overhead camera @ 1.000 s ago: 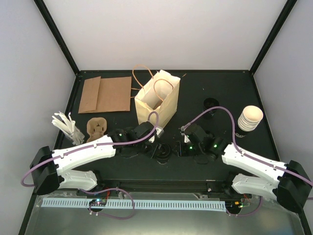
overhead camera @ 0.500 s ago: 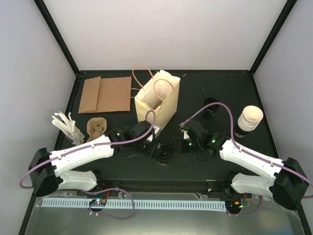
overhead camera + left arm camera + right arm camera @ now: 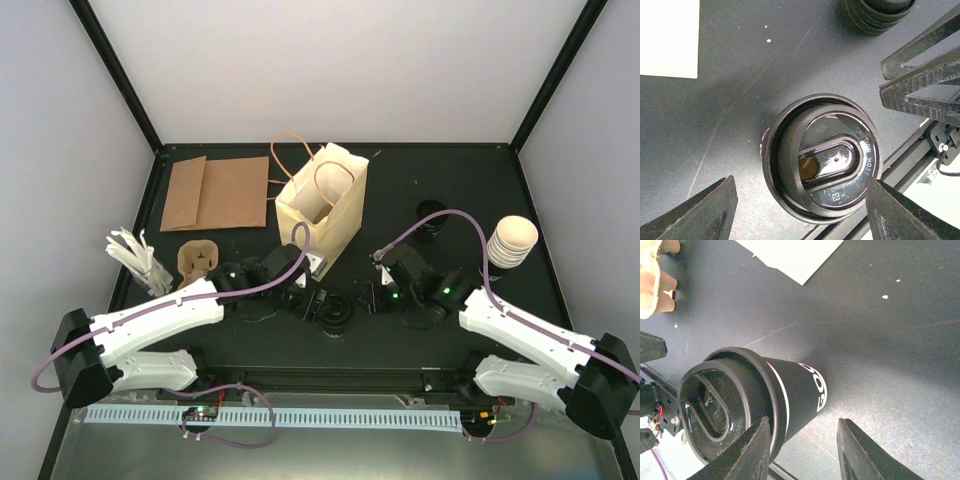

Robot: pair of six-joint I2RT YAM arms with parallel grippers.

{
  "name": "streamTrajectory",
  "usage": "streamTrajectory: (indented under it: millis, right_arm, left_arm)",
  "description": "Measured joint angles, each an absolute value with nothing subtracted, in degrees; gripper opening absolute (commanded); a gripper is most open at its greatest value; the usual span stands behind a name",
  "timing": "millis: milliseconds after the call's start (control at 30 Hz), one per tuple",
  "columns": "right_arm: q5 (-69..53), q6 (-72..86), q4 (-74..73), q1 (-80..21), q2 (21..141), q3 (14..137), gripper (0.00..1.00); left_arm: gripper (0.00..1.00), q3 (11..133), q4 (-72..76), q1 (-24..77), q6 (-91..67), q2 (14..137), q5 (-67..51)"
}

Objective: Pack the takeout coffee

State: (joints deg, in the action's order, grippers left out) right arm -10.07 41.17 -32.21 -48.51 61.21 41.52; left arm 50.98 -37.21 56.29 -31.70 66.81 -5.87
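Black table (image 3: 440, 170) between white walls, viewed from behind the arm bases. The takeout coffee (image 3: 336, 313), a black cup with its black lid on, stands upright near the front edge, at 6 o'clock from the open paper bag (image 3: 300, 232). The left gripper (image 3: 800, 182), at the cup's 9 o'clock, has its fingers released and spread to either side of the lid, clear of it. The right gripper (image 3: 804, 421), at 3 o'clock, has its fingers parted with nothing between them. One lies alongside the cup wall, but contact cannot be told. Judged step: taking hold for the lift. Good practice is to grip the body below the lid, squeeze lightly, stay upright and clear the bag's rim before lowering.
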Motion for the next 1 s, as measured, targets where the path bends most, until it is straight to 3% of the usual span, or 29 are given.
streamTrajectory:
  millis: [400,567,1000]
  right_arm:
    - [-12.9,43.5,-32.6,-48.8,55.0,36.2,0.39]
    - [-13.9,46.4,-31.9,-50.4,52.9,34.4,0.38]
    - [-15.9,51.9,-25.4,-51.5,52.2,29.7,0.37]
  left_arm:
    - [0.73,51.0,-36.4,54.7,-31.7,65.5,-7.7]
    - [0.54,51.0,-35.9,54.2,-31.7,65.0,-8.4]
    - [0.54,50.3,-34.0,54.0,-31.7,66.1,-10.8]
